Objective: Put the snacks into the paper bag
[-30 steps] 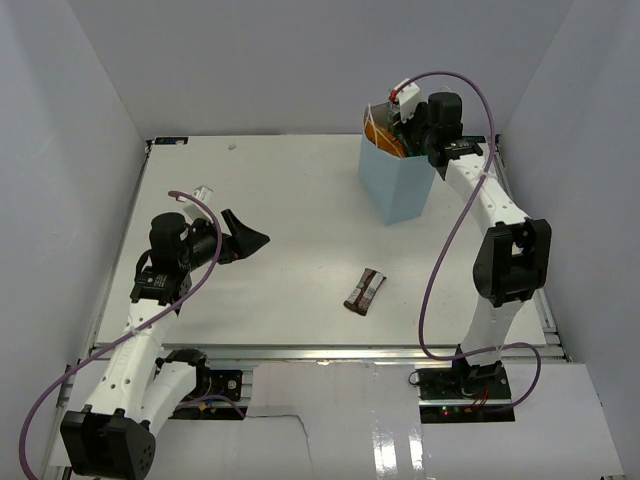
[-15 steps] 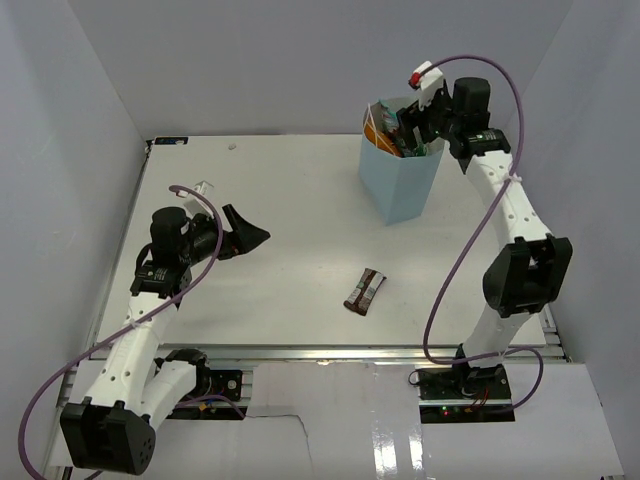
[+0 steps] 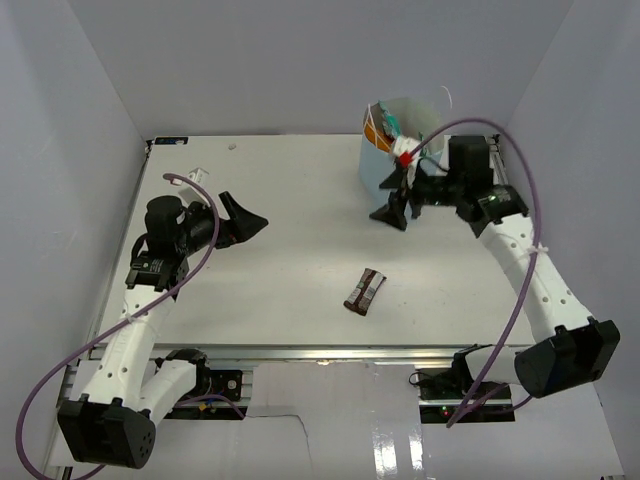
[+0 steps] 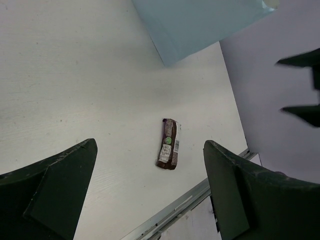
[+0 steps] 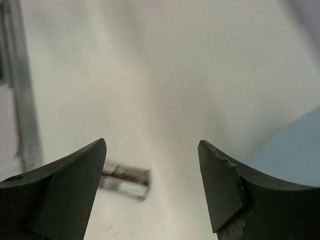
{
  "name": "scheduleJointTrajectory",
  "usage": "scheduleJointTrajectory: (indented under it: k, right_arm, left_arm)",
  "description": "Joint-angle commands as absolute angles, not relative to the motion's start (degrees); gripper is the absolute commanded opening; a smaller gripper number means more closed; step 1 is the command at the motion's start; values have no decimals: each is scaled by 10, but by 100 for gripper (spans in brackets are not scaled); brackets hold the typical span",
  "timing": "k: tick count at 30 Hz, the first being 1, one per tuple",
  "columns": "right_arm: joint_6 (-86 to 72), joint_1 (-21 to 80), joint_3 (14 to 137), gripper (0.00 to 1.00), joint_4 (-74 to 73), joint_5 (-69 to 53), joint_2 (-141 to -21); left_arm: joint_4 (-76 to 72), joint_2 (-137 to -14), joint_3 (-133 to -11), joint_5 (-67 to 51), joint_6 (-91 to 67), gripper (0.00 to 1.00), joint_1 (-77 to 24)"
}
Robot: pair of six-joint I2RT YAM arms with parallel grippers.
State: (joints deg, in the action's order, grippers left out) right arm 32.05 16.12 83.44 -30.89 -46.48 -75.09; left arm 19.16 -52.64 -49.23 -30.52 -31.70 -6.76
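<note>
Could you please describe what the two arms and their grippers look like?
The left arm and right arm have white links, black joints and a looping purple cable each. The left gripper and right gripper have dark wedge-shaped fingers.

Left end effector (image 3: 248, 216) and right end effector (image 3: 393, 199) both hover, jaws spread wide.
</note>
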Motion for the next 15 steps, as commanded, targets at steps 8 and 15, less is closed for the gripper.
scheduleJointTrajectory:
  k: [8,15]
  right_arm:
    - [152,261,511,92,-279,-263,-731]
    - [-86,315,454,97,-170,-60,-762]
  left_arm:
    - [186,-499,-446,-309,-345,98,-69]
    - [190,-469,-408,-309,-369,98,-69]
